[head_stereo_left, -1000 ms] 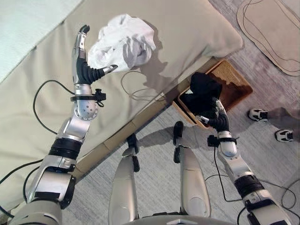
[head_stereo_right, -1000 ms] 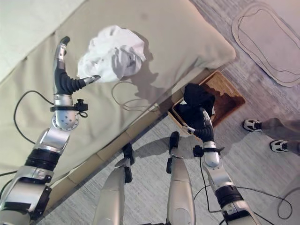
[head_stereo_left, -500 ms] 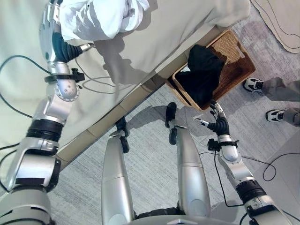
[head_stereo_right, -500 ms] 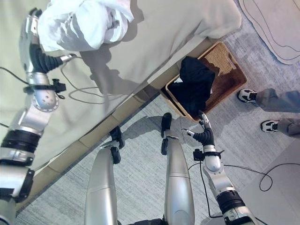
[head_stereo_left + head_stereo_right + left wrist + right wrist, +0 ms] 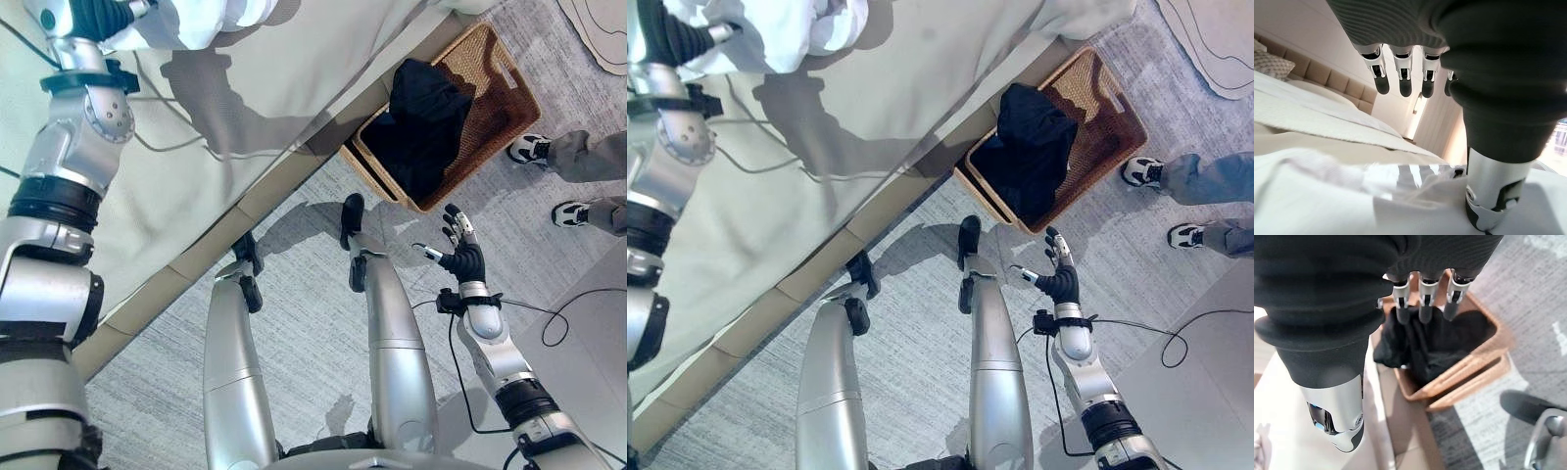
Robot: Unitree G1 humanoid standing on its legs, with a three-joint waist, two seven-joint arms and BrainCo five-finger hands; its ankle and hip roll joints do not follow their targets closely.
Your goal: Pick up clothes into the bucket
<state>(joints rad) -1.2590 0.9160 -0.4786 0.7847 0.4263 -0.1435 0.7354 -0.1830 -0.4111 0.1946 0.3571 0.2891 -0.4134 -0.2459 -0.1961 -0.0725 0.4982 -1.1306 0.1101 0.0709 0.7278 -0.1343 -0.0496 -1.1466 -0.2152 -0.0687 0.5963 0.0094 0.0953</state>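
On the bed [image 5: 294, 88], at its far part, lies one crumpled white garment [image 5: 211, 15], bunched up on the beige cover. The left hand [image 5: 93, 15] is right beside it; in the left wrist view its fingers [image 5: 1403, 81] hang straight and relaxed above the white cloth, and the thumb [image 5: 1488, 205] points down to the fabric without pinching it. Nothing is grasped by that hand.

One woven brown basket [image 5: 509, 88] stands on the floor, tucked against the bed's edge. One black garment [image 5: 426, 117] lies heaped inside it, covering much of its inside and rising above the rim at one end. In the right wrist view the same black cloth shows past the fingers, and the basket looks as if it sits in a second, matching one.

Close by the basket's near corner, over the grey carpet [image 5: 294, 343], the right hand [image 5: 458, 255] hangs with its fingers spread and straight, holding nothing.

Beyond the basket, one person's two legs in grey trousers [image 5: 588, 162] reach in from the side, with two white shoes [image 5: 527, 149]. One pale rug [image 5: 1215, 39] lies on the floor past them.
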